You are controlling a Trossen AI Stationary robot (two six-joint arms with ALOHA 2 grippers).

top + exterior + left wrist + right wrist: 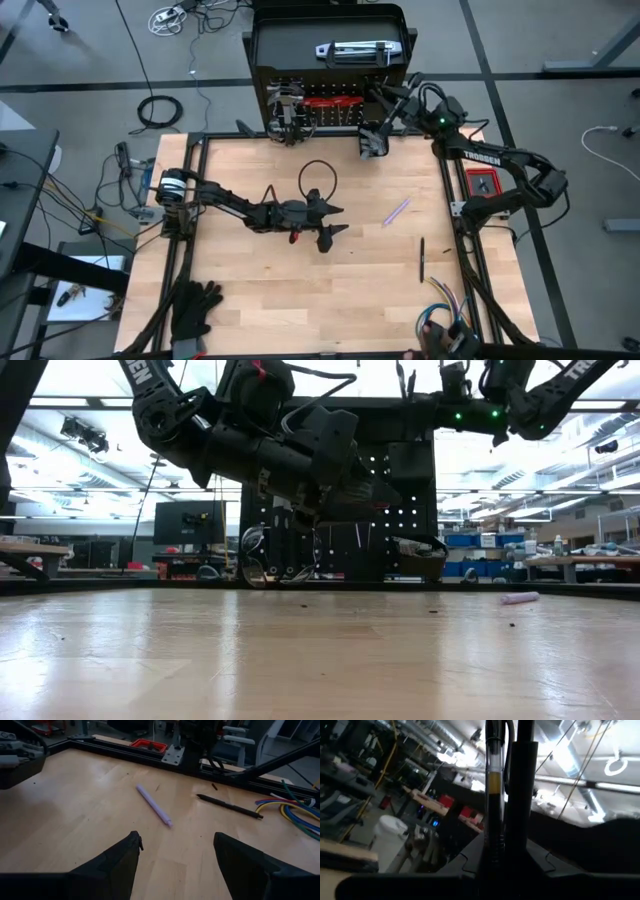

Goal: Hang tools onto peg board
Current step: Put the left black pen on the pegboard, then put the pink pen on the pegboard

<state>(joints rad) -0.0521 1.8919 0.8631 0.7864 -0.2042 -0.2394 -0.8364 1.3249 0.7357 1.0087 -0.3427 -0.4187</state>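
- The peg board (330, 95) stands upright at the far edge of the tabletop (250, 290), near its middle; tools hang on it, among them a red-handled tool (330, 101) across its face and grey metal pieces (285, 115) low toward its left side.
- A silver flat bar tool (352, 49) lies on the dark tray behind the top of the board.
- My right gripper (379, 88) is up at the board's right end, above the far edge of the tabletop, and its fingers are nearly closed on a slim tool (493, 795) with a clear shaft and a yellow band, held lengthwise between them.
- In the right wrist view that tool runs straight out beside one dark finger (526, 790), with only ceiling lights and room clutter beyond.
- My left gripper (325, 222) hovers over the middle of the tabletop, fingers (115, 865) spread wide with nothing between them.
- Past those open fingers lies a lilac pen (154, 805) on the bare wood, toward the right side of the tabletop.
- A thin black pen (229, 805) lies farther toward the right edge, well apart from the lilac one.
- A bundle of coloured wires (292, 812) sits at the near right corner.
- Black gloves (195, 310) lie at the near left corner.
- A red box (484, 183) is fixed at the right edge beside my right arm's base.
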